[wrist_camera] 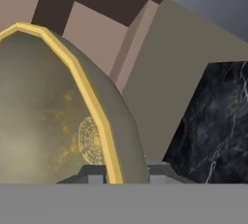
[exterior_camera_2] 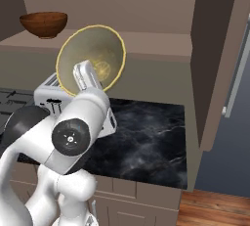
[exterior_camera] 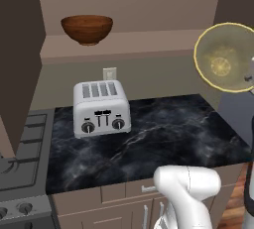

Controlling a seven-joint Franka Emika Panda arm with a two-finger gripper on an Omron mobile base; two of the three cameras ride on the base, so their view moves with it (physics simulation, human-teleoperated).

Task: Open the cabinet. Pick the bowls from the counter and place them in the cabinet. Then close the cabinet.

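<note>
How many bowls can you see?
2. The glossy reddish-brown wooden bowl sits on the cabinet shelf; the pale yellow-rimmed bowl is held tilted in the air by the tool.

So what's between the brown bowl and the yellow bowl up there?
Nothing: in the left base view, bare shelf runs from the brown bowl toward the yellow bowl, which the gripper holds up tilted.

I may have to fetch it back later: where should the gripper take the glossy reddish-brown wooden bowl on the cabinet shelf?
By the rim of the reddish-brown wooden bowl, from above. It sits upright and open-topped on the brown cabinet shelf; the round wall looks too wide for the jaws.
</note>
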